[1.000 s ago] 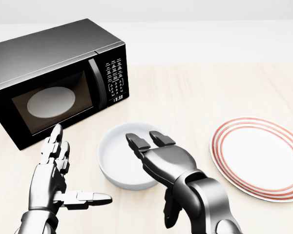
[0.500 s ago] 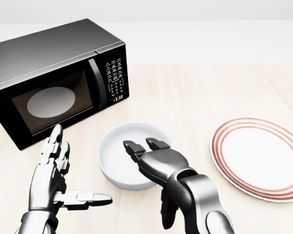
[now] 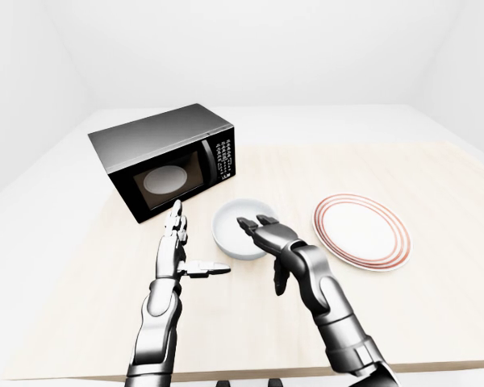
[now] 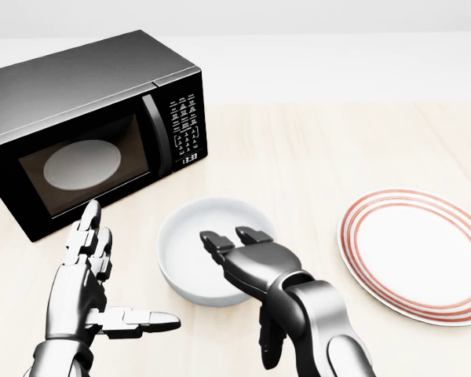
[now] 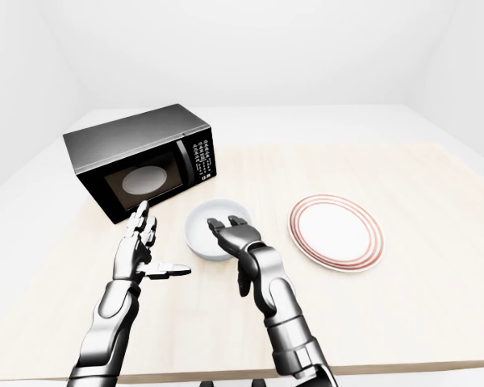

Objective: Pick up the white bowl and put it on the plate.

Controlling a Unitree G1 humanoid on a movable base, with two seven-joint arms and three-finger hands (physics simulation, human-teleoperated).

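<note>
Microwave (image 4: 86,133) at head view's upper left, clear of white bowl (image 4: 190,247). Right hand (image 4: 247,255) spread over bowl's rim, unclamped; left hand (image 4: 90,275) open beside; plate (image 4: 420,255) unobstructed at right.

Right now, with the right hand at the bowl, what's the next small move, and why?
Probably close the right hand on the bowl's near rim. Its fingers are open, reaching over that rim with nothing gripped, and the bowl sits on the table, apart from the plate. The left hand stands open beside it.
</note>
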